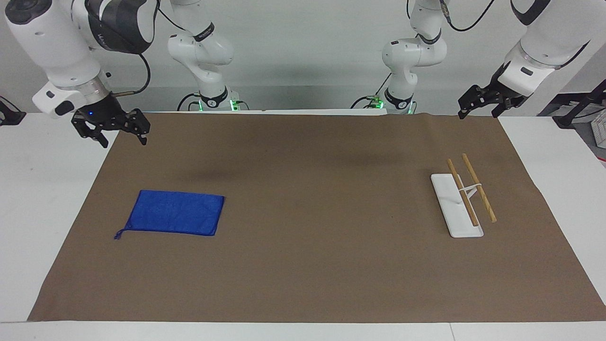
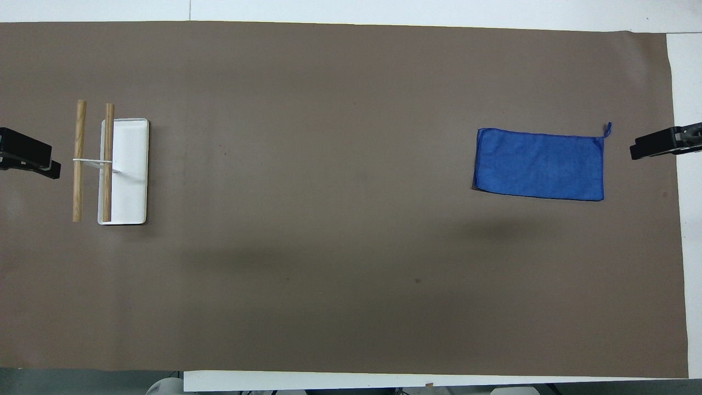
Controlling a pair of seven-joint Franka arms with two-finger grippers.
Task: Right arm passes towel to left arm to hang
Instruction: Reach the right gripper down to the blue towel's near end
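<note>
The blue towel (image 1: 177,213) lies flat on the brown mat toward the right arm's end, and it also shows in the overhead view (image 2: 540,164). Its string loop (image 1: 119,234) is at a corner farther from the robots. The right gripper (image 1: 122,139) hangs open and empty in the air over the mat's edge at that end (image 2: 639,149), apart from the towel. The left gripper (image 1: 478,113) hangs open and empty over the mat's edge at the left arm's end (image 2: 52,167), beside the rack.
A rack (image 1: 466,196) with a white base and two wooden bars stands on the mat toward the left arm's end; it also shows in the overhead view (image 2: 129,170). The brown mat (image 1: 303,265) covers most of the white table.
</note>
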